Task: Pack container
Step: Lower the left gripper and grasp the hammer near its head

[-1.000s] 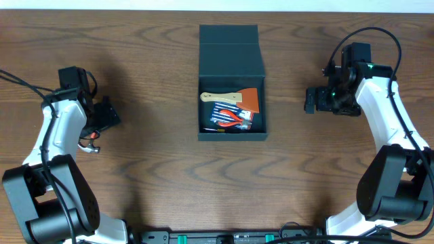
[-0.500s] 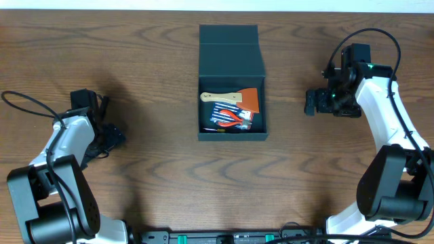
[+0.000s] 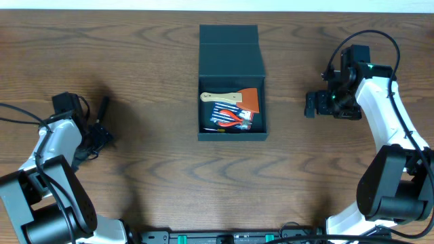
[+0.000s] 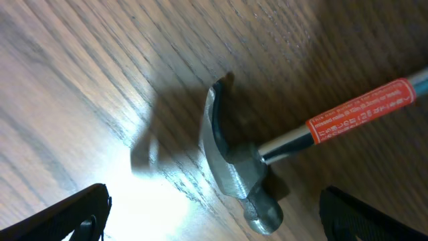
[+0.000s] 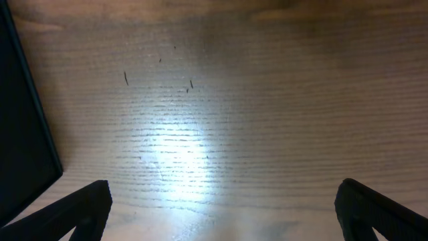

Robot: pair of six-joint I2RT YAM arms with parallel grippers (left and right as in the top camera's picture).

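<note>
The container (image 3: pixel 231 55), a dark teal-black box, stands open at the table's middle with its flap lid folded back. Inside lie a wooden-handled scraper with an orange blade (image 3: pixel 234 99) and red pliers (image 3: pixel 236 118). A claw hammer lies on the table at the left; its steel head (image 4: pixel 231 167) and red-labelled shaft (image 4: pixel 361 110) show in the left wrist view. My left gripper (image 3: pixel 100 137) (image 4: pixel 214 224) is open just over the hammer head. My right gripper (image 3: pixel 310 103) (image 5: pixel 221 214) is open and empty over bare table, right of the container.
The container's dark wall (image 5: pixel 20 120) shows at the left edge of the right wrist view. A dark stick-like part (image 3: pixel 104 107), perhaps the hammer's grip, lies beside my left gripper. Cables trail from both arms.
My left arm has swung left and toward the front, carrying its gripper down over the hammer. The right arm and the container have not moved.
</note>
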